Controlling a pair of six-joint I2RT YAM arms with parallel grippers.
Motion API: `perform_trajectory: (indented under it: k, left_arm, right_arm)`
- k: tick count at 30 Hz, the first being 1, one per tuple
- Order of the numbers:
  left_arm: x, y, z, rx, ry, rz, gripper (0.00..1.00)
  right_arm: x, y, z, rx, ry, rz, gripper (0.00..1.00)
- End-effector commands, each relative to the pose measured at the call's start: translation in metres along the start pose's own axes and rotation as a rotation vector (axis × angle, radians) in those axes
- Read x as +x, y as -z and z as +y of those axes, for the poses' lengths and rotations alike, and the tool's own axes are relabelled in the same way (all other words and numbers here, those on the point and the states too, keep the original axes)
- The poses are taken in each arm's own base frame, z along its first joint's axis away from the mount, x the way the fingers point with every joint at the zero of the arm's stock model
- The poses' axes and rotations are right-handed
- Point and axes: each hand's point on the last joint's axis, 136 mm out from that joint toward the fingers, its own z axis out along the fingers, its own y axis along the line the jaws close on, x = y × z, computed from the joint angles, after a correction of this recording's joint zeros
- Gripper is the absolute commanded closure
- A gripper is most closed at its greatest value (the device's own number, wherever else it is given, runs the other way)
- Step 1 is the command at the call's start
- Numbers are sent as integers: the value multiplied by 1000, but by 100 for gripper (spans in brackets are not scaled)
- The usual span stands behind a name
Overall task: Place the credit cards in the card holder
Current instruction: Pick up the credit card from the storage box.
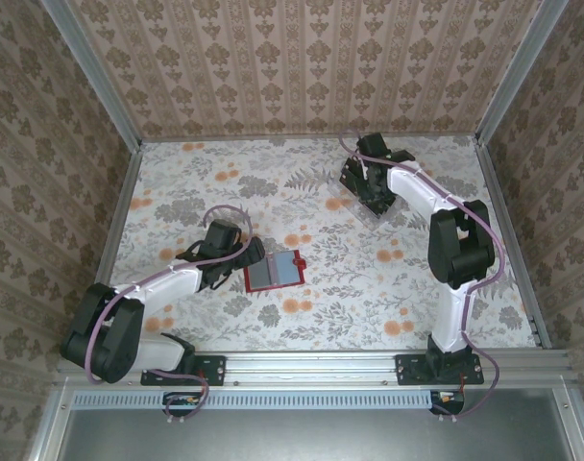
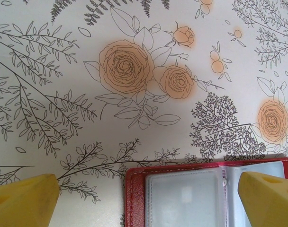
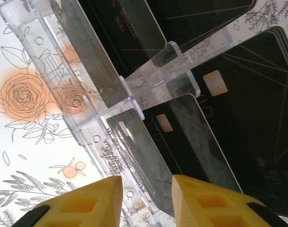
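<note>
1. In the top view, the card holder (image 1: 275, 272) lies open and flat on the flowered table (image 1: 206, 192), a little left of the frame's middle; it is red with a pale inside
2. The left gripper (image 1: 244, 253) sits just beside the holder's left edge, low over the table
3. In the left wrist view, the left gripper (image 2: 146, 201) has its yellow fingertips (image 2: 23, 198) spread wide at the two lower corners of the frame; the open holder (image 2: 205, 194) lies between them at the bottom edge, and nothing is pinched
4. The right gripper (image 1: 369, 197) is at the upper right of the top view, well apart from the holder
5. In the right wrist view, the credit cards (image 3: 257, 94) stand dark in a clear plastic stand (image 3: 40, 33), filling the frame's right and top
6. The right gripper (image 3: 146, 184) has its fingers drawn close on either side of one card (image 3: 134, 146) and a stand wall; whether they press on the card I cannot tell
</note>
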Motion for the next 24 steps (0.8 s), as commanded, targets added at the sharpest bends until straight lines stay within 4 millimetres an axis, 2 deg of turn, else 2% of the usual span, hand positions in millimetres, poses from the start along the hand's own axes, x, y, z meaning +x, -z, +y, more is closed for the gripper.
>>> perform_trajectory:
  k: [1,9,19,24]
  left_arm:
    - [3,-2,3,2,11,3,0]
    - [4,-2,4,1,12,4,0]
    - [4,-2,3,4,14,2,0]
    - [4,-3,4,4,14,2,0]
  right_arm:
    - [-5,11,-9,57,32,-17,64]
    - [2,-3,-14,104,59,18,64]
    - [9,-11,0,59,79,50,65]
    - [10,-9,5,52,88,48,69]
